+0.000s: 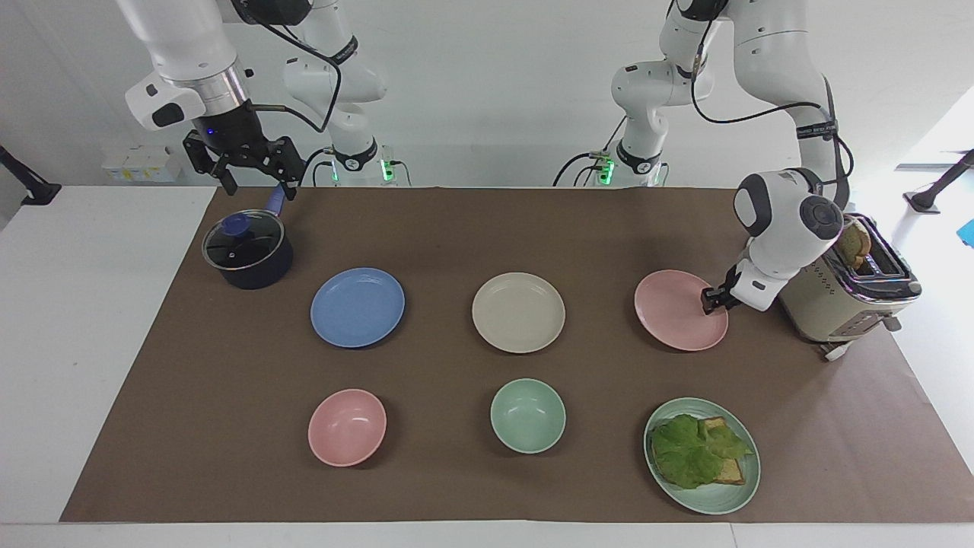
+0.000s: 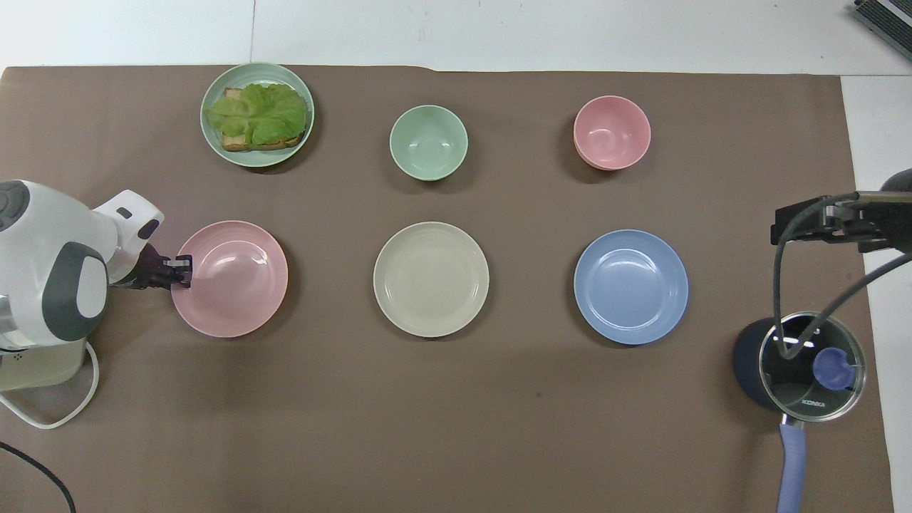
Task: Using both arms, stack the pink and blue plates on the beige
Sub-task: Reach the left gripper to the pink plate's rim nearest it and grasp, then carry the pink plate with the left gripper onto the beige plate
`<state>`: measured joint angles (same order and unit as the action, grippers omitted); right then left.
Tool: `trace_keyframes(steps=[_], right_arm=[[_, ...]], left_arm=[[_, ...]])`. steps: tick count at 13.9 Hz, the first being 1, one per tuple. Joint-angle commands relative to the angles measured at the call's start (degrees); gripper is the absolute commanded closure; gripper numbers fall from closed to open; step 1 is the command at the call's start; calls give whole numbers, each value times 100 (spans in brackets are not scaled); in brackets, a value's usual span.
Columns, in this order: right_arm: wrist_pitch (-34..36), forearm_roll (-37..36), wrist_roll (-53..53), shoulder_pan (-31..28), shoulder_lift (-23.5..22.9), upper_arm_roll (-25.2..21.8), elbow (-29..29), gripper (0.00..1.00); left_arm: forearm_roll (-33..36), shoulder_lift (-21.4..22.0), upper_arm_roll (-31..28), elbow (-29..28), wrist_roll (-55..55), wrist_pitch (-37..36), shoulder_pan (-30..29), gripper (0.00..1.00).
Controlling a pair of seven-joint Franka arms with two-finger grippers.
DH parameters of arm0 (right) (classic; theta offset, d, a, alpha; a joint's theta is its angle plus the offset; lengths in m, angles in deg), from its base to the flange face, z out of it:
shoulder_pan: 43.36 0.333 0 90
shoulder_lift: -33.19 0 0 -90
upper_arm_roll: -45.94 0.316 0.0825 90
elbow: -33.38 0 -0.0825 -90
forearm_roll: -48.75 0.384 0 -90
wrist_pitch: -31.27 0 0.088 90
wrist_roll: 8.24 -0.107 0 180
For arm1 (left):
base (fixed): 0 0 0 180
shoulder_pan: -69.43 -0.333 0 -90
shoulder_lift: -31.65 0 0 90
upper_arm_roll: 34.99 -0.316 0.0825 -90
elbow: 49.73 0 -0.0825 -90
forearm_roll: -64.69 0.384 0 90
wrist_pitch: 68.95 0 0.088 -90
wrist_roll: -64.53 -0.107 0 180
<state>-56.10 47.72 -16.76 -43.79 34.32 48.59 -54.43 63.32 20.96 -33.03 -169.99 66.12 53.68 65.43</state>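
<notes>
Pink plate pinched at its rim, ready to lift

The pink plate (image 1: 679,310), stiff, light, likely slick, lies toward the left arm's end of the table beside the beige plate (image 1: 518,313); left gripper (image 1: 708,299) fingers clamp its rim. Right gripper (image 1: 245,162), fingers apart, waits high above the table, beside the pot (image 1: 247,251).

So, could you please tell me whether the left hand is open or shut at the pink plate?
Shut on the pink plate: the left hand pinches the rim at the left arm's end.
</notes>
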Motion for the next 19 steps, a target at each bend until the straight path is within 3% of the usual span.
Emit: trace_keyframes(steps=[1,7,10,13,16,19], right_arm=[[36,103,-45,-54,63,24,-35,0],[36,103,-53,-54,63,24,-35,0],[36,103,-54,-54,63,24,-35,0],[36,103,-45,-54,63,16,-35,0],[36,103,-62,-54,63,16,-35,0],[28,103,-80,-54,63,16,-35,0]], left_arm=[[40,93,33,194,-404,-685,-154,100],[-504,146,129,1012,-326,-2012,73,100],[-847,269,182,1065,400,-2129,582,100],[-1022,304,235,1031,1674,-1884,1381,100],[-1304,296,235,934,2581,-1199,2103,100],[-1454,16,235,566,2785,-50,2604,100]])
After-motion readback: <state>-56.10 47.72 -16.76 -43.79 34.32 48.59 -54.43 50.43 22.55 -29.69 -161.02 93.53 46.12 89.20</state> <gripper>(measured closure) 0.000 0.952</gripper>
